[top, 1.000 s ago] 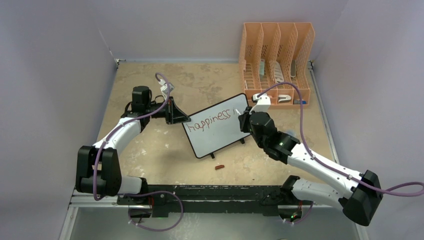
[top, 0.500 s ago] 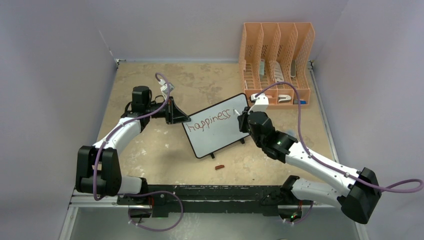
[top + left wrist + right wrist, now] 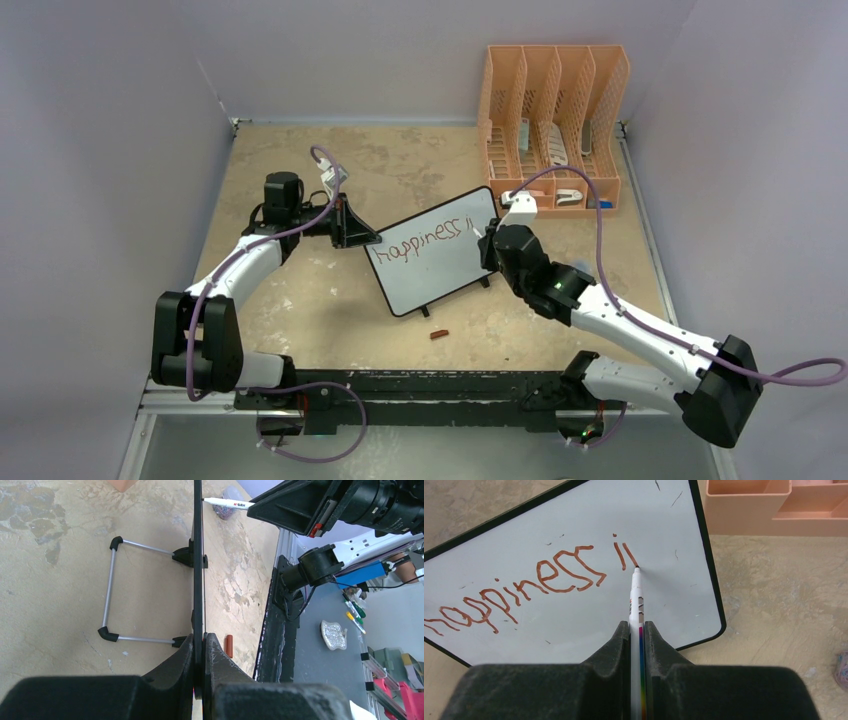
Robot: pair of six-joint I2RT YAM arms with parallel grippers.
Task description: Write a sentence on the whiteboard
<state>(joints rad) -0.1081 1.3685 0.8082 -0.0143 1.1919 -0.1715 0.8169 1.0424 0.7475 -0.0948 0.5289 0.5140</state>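
Observation:
The whiteboard (image 3: pixel 435 255) stands tilted on the table middle, black-framed, seen edge-on in the left wrist view (image 3: pixel 198 555) and face-on in the right wrist view (image 3: pixel 574 525). The sentence (image 3: pixel 425 236) reads "happiness i" plus one more stroke in red-brown, also in the right wrist view (image 3: pixel 554 572). My left gripper (image 3: pixel 352 228) is shut on the board's left edge (image 3: pixel 199 647). My right gripper (image 3: pixel 487 237) is shut on a white marker (image 3: pixel 636 605), whose tip touches the board at the end of the last stroke. A red-brown marker cap (image 3: pixel 439 334) lies in front of the board.
An orange file organizer (image 3: pixel 553 120) with several items stands at the back right, close behind my right wrist. The board's wire stand feet (image 3: pixel 112 587) rest on the table behind it. Walls close the table at left, back and right.
My right gripper has drawn with the marker: an "i" and then a further short stroke have appeared after "happiness". The left gripper and the board have stayed still.

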